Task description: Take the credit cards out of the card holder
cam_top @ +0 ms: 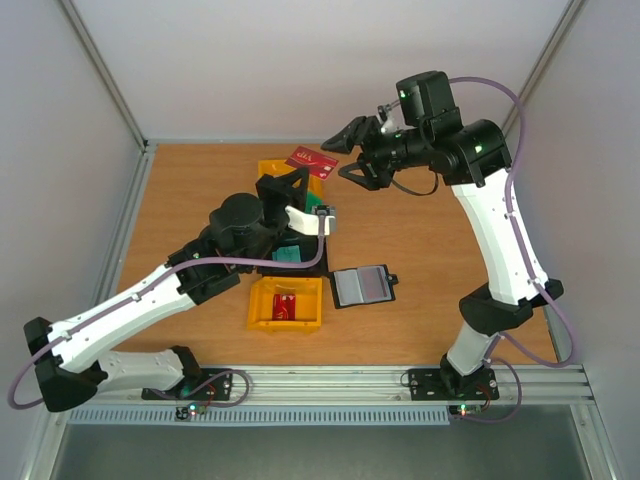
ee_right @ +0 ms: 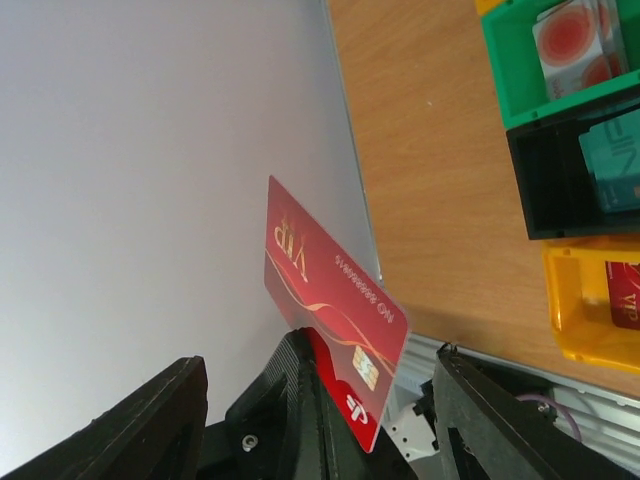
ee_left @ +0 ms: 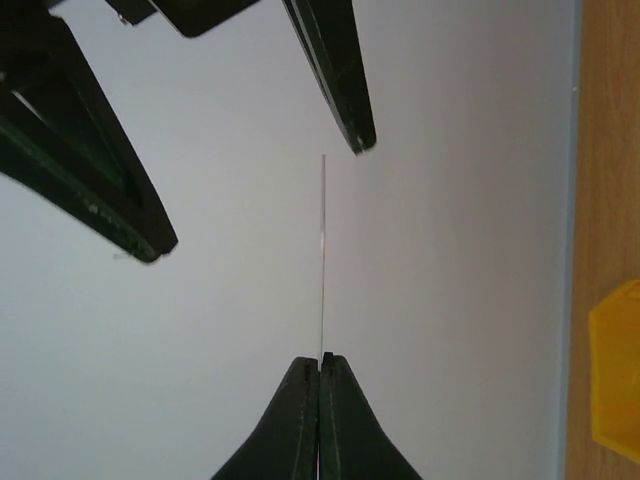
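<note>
My left gripper (cam_top: 303, 178) is shut on a red credit card (cam_top: 313, 160) and holds it up above the far bins. In the left wrist view the card (ee_left: 322, 260) is edge-on, rising from my shut gripper (ee_left: 320, 362). My right gripper (cam_top: 348, 152) is open, with a finger on each side of the card and not touching it. In the right wrist view the card (ee_right: 330, 290) stands between my gripper's (ee_right: 318, 358) spread fingers (ee_right: 150, 420). The black card holder (cam_top: 362, 286) lies open on the table, away from both grippers.
A row of bins lies under the left arm: a near yellow bin (cam_top: 287, 303) with a red card, a black bin (ee_right: 560, 190) with a teal card (ee_right: 615, 170), a green bin (ee_right: 545, 70) with a card, and a far yellow bin (cam_top: 275, 170). White walls enclose the table.
</note>
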You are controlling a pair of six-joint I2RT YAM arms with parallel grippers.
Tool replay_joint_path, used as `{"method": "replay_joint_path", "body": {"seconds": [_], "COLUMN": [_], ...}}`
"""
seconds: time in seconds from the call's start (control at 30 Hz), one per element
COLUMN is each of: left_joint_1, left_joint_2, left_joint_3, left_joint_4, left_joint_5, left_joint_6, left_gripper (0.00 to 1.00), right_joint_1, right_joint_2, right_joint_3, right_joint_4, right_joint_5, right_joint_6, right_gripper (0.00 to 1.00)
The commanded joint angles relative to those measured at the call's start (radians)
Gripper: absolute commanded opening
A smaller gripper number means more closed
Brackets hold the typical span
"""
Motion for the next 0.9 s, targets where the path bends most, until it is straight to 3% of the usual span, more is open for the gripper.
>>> {"method": "replay_joint_path", "body": {"seconds": [0.0, 0.13, 0.2, 0.33, 0.37, 0.5, 0.53, 0.6, 0.63, 0.77, 0.87], "left_joint_1": [-0.032, -0.049, -0.062, -0.076, -0.080, -0.097, -0.097, -0.098, -0.098, -0.098, -0.098], "left_joint_2": [0.030, 0.056, 0.065, 0.052, 0.044, 0.018, 0.018, 0.020, 0.023, 0.037, 0.022], "left_joint_3": [0.031, 0.065, 0.080, 0.065, 0.055, 0.078, 0.095, 0.129, 0.151, 0.280, 0.294], "left_joint_4": [0.134, 0.159, 0.173, 0.131, 0.117, -0.068, -0.147, -0.282, -0.392, -0.783, -0.936], "left_joint_5": [-0.068, -0.090, -0.092, -0.090, -0.087, -0.043, -0.027, -0.003, 0.010, 0.088, 0.125], "left_joint_6": [0.040, 0.022, 0.024, 0.006, 0.001, -0.068, -0.128, -0.200, -0.247, -0.415, -0.535], "left_gripper": [0.00, 0.00, 0.00, 0.00, 0.00, 0.00, 0.06, 0.54, 0.66, 0.81, 0.89], "right_joint_1": [-0.002, -0.005, -0.010, -0.038, -0.045, -0.072, -0.081, -0.115, -0.137, -0.247, -0.272], "right_joint_2": [0.020, 0.053, 0.059, 0.045, 0.040, 0.025, 0.022, 0.014, 0.006, 0.000, -0.004], "right_joint_3": [-0.004, 0.010, 0.025, 0.026, 0.026, 0.038, 0.047, 0.063, 0.064, 0.076, 0.037], "right_joint_4": [0.008, 0.050, 0.061, 0.106, 0.110, 0.065, 0.032, -0.040, -0.082, -0.343, -0.533], "right_joint_5": [-0.079, -0.142, -0.155, -0.181, -0.183, -0.203, -0.208, -0.237, -0.261, -0.364, -0.365], "right_joint_6": [-0.043, -0.039, -0.035, -0.025, -0.027, -0.101, -0.137, -0.226, -0.283, -0.570, -0.840], "right_gripper": [0.63, 0.58, 0.49, 0.07, 0.02, 0.01, 0.01, 0.01, 0.01, 0.01, 0.01]}}
